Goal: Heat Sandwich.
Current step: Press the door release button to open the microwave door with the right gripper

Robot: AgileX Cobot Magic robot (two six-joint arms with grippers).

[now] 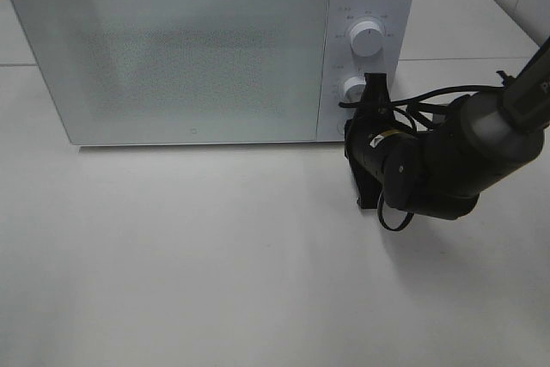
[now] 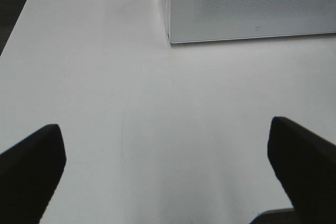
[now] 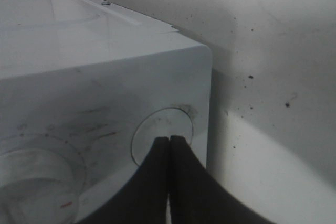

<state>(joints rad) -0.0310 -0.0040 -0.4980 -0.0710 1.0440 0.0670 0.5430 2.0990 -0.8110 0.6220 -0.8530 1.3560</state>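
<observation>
Progress: late stage, by my judgement. The microwave (image 1: 172, 58) stands with its door (image 1: 168, 62) shut, and the right hand (image 1: 373, 85) is up at the controls, so loading looks done and the setting of a dial is the step in hand.
Sandwich: not visible in any view. None lies on the surface (image 1: 215, 272) where the cameras see it. It is most likely inside the oven, but that is a guess.
Microwave contents: cannot tell. The frosted, dotted door panel shows nothing behind it.
Controls: two white dials on the panel right of the door, an upper knob (image 1: 367, 39) and a lower knob (image 1: 353, 88).
Right hand: fingers pressed flat together with only a thin seam between them, holding nothing. In the right wrist view the tips rest against the face of the lower knob rather than around it.
Left hand (image 2: 167, 153): spread wide and holding nothing, low over bare surface, well apart from the front corner of the microwave. It does not show in the high view.
Left to do: turn the dial, which probably calls for the fingers to open and close around the knob. Whether the oven is running cannot be told. After that come the wait and taking the food out.
</observation>
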